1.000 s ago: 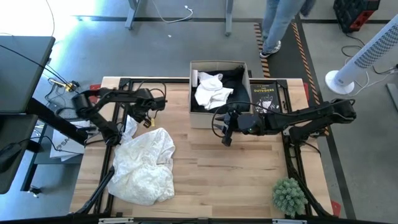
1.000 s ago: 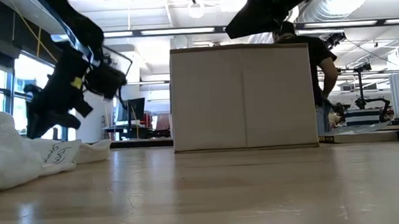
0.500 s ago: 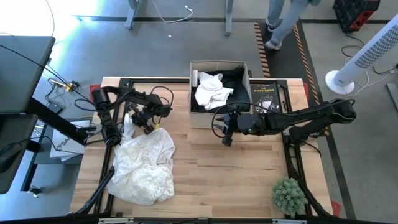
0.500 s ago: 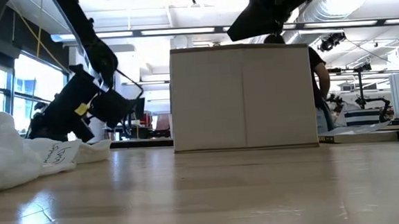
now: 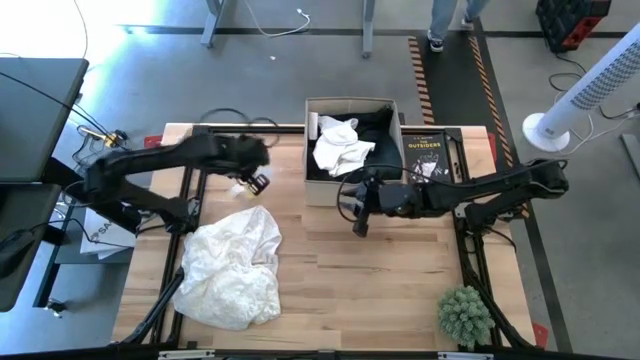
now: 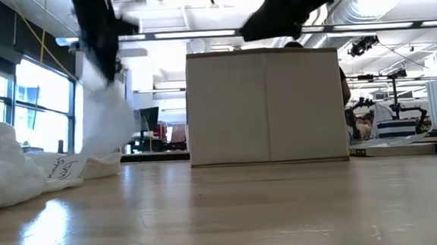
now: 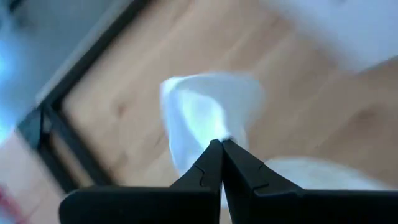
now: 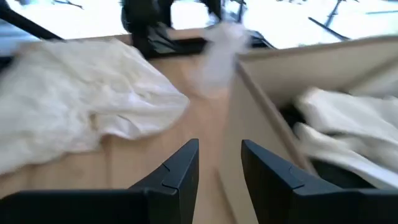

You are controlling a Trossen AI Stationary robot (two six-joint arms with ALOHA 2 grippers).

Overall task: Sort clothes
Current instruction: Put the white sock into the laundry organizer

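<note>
The left gripper (image 5: 254,181) is raised above the counter (image 5: 340,270), just left of the cardboard box (image 5: 322,190), with its jaws pressed together on a small white garment (image 7: 208,115) that hangs from the tips; in the low view this cloth (image 6: 106,118) drapes downward from the arm, long axis vertical, lower end near the counter surface. The large white garment (image 5: 235,262) lies heaped on the counter below and to the left of the jaws, apart from them. To the right, the box already holds a white garment (image 5: 340,145) on a dark one (image 5: 380,128); its opening lies directly right of the held cloth, but the coming move is judged to be a carry rightward to the right gripper, in front of the box. The right gripper (image 5: 358,222) waits raised in front of the box, its jaws spread and holding nothing. Compared with a second ago, the left jaws have gone from spread to closed, and the arm has lifted from the garment pile with the small cloth, shifting toward the box
</note>
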